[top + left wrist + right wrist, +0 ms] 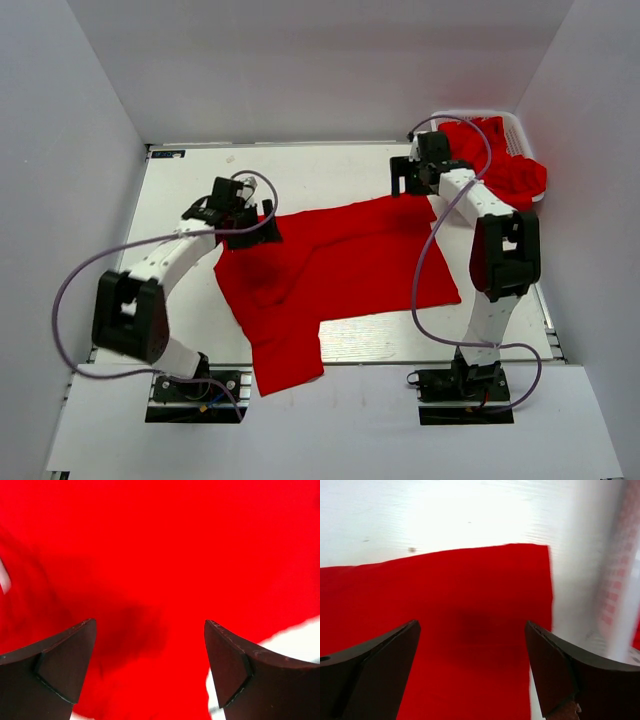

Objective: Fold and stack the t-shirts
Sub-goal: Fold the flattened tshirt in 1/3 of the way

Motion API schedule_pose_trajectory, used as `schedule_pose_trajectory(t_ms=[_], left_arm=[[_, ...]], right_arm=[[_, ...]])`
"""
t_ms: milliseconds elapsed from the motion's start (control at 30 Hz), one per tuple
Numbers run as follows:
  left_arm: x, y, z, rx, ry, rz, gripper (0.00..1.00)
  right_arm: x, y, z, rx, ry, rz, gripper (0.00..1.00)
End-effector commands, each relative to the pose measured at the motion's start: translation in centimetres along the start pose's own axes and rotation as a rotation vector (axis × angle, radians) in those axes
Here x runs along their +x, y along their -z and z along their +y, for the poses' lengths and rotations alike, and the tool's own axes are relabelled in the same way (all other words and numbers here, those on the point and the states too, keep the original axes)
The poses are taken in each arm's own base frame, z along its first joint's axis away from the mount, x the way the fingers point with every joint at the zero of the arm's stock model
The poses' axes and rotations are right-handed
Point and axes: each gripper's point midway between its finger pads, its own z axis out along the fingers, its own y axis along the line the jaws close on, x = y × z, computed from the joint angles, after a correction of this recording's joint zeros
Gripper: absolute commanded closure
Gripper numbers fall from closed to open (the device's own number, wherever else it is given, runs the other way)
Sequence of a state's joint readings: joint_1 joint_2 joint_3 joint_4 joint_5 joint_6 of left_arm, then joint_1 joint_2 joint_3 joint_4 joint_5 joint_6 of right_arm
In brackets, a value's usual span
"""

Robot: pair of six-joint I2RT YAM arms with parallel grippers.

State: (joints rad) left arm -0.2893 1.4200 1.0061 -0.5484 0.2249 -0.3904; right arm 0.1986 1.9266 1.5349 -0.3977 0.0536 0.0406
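One red t-shirt (340,260) lies spread on the white table (330,170), crumpled at its left side, with one part hanging toward the near edge. My left gripper (255,215) hovers over the shirt's far left part. It is open, and red cloth (165,555) fills the left wrist view beneath the empty gap (150,622). My right gripper (405,182) is open above the shirt's far right corner (520,580), nothing between its fingers (471,622). More red t-shirts (505,165) are heaped in the basket.
The white slotted basket (480,116) stands at the far right corner, a blur at the right edge of the right wrist view (620,580). White walls enclose the table on three sides. Purple cables loop from both arms.
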Motion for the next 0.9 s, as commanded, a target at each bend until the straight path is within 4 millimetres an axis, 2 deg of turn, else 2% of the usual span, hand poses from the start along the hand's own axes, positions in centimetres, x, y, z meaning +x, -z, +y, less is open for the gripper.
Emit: schedule_pose_trajectory(t_ms=[0, 33, 67, 100, 133, 167, 200, 233, 300, 333, 367, 433, 467, 500, 567, 600, 700, 733, 767, 800, 833, 867], left_arm=[[-4.8, -2.1, 0.8, -0.083, 0.020, -0.103, 0.01], [-5.6, -2.7, 1.8, -0.129, 0.047, -0.114, 0.01], [-7.4, -2.9, 1.5, -0.140, 0.055, -0.144, 0.01], [-7.3, -4.5, 2.8, -0.181, 0.068, -0.117, 0.01], [-8.1, -5.2, 3.4, -0.214, 0.069, -0.133, 0.01], [-8.8, -5.8, 3.3, -0.213, 0.069, -0.136, 0.01], [-9.0, -6.4, 4.2, -0.238, 0.078, -0.131, 0.01], [-7.9, -8.2, 5.6, -0.292, 0.099, -0.079, 0.01], [-8.1, -8.9, 7.2, -0.340, 0.138, -0.048, 0.01], [-6.8, -10.0, 8.0, -0.360, 0.142, -0.002, 0.01], [-6.8, -10.0, 9.1, -0.375, 0.163, 0.002, 0.01], [-5.6, -10.4, 10.3, -0.395, 0.190, 0.027, 0.01], [-5.1, -10.5, 11.2, -0.409, 0.218, 0.037, 0.01], [-5.1, -10.6, 11.2, -0.408, 0.218, 0.033, 0.01], [-5.0, -11.0, 12.7, -0.433, 0.250, 0.033, 0.01], [-5.5, -11.1, 13.3, -0.438, 0.262, 0.024, 0.01], [-6.8, -12.7, 14.7, -0.442, 0.277, 0.025, 0.01], [-8.5, -13.1, 14.3, -0.421, 0.274, -0.003, 0.01], [-7.8, -14.6, 14.8, -0.425, 0.279, 0.032, 0.01], [-8.3, -15.1, 15.2, -0.418, 0.279, 0.033, 0.01], [-10.5, -15.5, 14.7, -0.396, 0.274, -0.002, 0.01], [-11.3, -15.8, 15.2, -0.400, 0.282, -0.008, 0.01]], right_arm=[[-0.8, 0.1, 3.2, -0.121, 0.038, -0.038, 0.10], [0.1, -1.1, 3.4, -0.127, 0.033, -0.012, 0.10], [-0.2, -1.3, 3.9, -0.136, 0.049, -0.013, 0.10], [0.1, -1.8, 4.1, -0.137, 0.013, -0.001, 0.10], [0.5, -2.8, 4.4, -0.143, -0.008, 0.014, 0.10], [0.5, -3.3, 4.5, -0.150, -0.019, 0.011, 0.10], [0.3, -3.6, 4.7, -0.160, -0.033, 0.004, 0.10], [0.9, -4.5, 4.6, -0.158, -0.051, 0.020, 0.10], [1.1, -5.4, 4.3, -0.141, -0.066, 0.027, 0.10], [1.8, -6.0, 4.1, -0.132, -0.087, 0.049, 0.10], [1.5, -6.2, 3.5, -0.101, -0.099, 0.045, 0.10], [2.7, -7.3, 3.0, -0.071, -0.135, 0.079, 0.10], [3.0, -7.5, 2.1, -0.019, -0.148, 0.085, 0.10], [3.3, -7.9, 1.8, -0.006, -0.166, 0.094, 0.10], [4.1, -8.6, 1.0, 0.031, -0.216, 0.112, 0.10], [4.6, -9.0, 0.0, 0.054, -0.238, 0.126, 0.10], [5.5, -9.7, -0.8, 0.073, -0.309, 0.156, 0.10], [5.2, -10.0, -1.1, 0.069, -0.324, 0.152, 0.10], [5.2, -10.1, -1.1, 0.062, -0.329, 0.153, 0.10], [5.3, -10.4, -1.1, 0.058, -0.332, 0.158, 0.10], [5.0, -10.5, -1.4, 0.065, -0.333, 0.150, 0.10], [4.9, -10.7, -1.3, 0.069, -0.337, 0.147, 0.10]])
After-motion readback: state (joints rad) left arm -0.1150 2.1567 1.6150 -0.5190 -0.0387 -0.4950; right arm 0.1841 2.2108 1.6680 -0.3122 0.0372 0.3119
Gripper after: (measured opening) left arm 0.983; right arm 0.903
